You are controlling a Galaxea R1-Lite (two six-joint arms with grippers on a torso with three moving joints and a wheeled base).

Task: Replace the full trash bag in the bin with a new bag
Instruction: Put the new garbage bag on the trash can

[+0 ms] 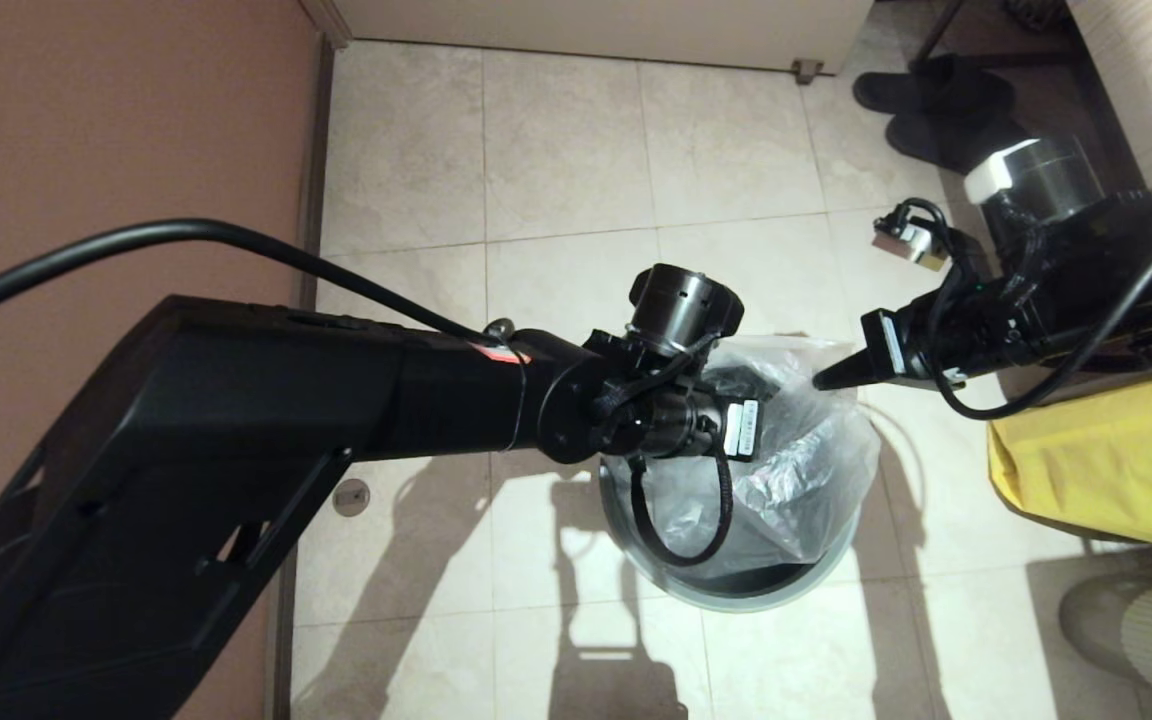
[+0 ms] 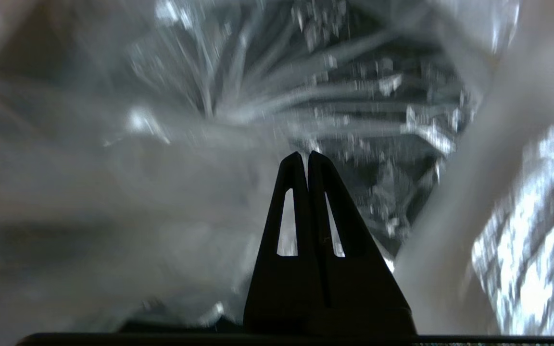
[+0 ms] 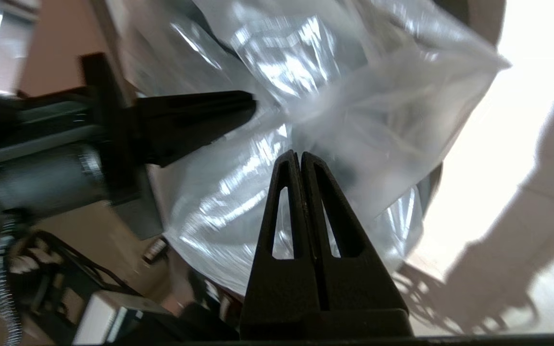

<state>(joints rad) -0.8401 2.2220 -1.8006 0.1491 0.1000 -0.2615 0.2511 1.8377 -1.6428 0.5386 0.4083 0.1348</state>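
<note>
Left claw pinched closed inside bag, over bin. Right claw closed on bag's edge beside bin.

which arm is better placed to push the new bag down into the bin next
Left, probably. The left end effector is shut and already inside the new bag over the bin; the right end effector sits at its edge.

A yellow sack is being seen at the right; black slippers are lying on the tiled floor; a brown wall is being shown left.
</note>
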